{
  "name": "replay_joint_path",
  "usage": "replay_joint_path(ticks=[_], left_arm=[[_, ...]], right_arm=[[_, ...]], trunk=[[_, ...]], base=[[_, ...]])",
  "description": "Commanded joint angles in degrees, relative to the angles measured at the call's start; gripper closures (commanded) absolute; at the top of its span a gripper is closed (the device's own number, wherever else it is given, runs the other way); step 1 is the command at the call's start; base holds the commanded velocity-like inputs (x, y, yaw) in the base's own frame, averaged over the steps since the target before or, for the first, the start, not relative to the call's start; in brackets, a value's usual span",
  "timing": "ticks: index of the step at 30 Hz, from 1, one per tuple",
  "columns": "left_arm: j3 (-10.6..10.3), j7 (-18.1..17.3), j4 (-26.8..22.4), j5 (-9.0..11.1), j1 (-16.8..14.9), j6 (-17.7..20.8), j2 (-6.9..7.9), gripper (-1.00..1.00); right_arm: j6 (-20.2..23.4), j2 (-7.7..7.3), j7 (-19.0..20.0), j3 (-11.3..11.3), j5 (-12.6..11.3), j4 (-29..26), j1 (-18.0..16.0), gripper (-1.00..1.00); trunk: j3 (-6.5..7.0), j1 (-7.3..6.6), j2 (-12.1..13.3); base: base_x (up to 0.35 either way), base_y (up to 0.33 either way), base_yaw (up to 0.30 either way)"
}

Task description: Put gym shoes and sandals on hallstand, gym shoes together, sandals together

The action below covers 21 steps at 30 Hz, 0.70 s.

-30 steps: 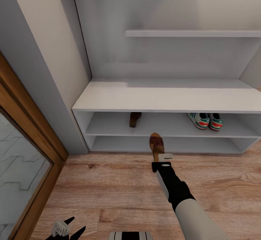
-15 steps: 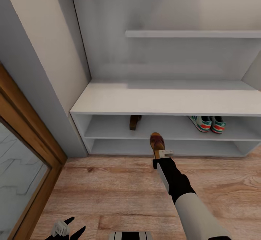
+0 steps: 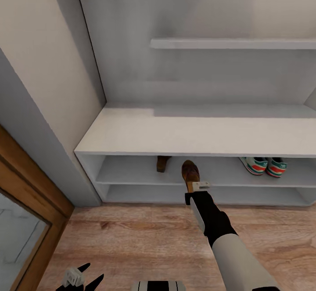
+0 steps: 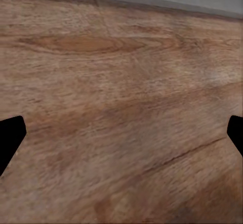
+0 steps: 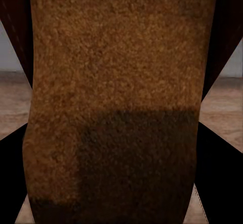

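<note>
Hallstand [image 3: 131,137] upper shelf edge: held sandal [image 3: 190,173] (right gripper [image 3: 196,188]) beside other sandal [image 3: 163,163].

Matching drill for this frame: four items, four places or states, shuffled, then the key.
1. held sandal
2. other sandal
3. gym shoes
4. left gripper

a. open, low over the floor
b. upper shelf, right part
c. upper shelf, left of the held one
d. clamped in the right gripper, at the rack's front

Pairs: 1-d, 2-c, 3-b, 4-a
</note>
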Motion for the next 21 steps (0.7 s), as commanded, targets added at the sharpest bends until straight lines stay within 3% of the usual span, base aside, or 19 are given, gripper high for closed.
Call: replay_joint_path(ticks=[1,5,12,21], left_arm=[[0.3,-0.3,0.0,-0.2,0.0,-0.2,-0.03,-1.00],[0.3,-0.3,0.0,-0.2,0.0,-0.2,-0.04,-1.00],[0.3,-0.3,0.0,-0.2,0.0,-0.2,-0.04,-1.00],[0.3,-0.3,0.0,-0.3,0.0,-0.2,-0.04,-1.00]], right_arm=[[0.4,0.01,0.0,0.1,0.5,0.0,0.0,1.00],[0.4,0.01,0.0,0.1,0.5,0.0,0.0,1.00],[0.4,0.01,0.0,0.0,0.5,0.1,0.0,1.00],[0.4,0.01,0.0,0.0,0.5,0.1,0.0,1.00]], trunk=[[-0.05,0.02,0.0],[-0.05,0.02,0.0],[-0.05,0.02,0.0],[-0.05,0.02,0.0]], base=[[0.337,0.000,0.000],[0.239,0.000,0.000],[0.056,0.003,0.000],[0.132,0.092,0.000]])
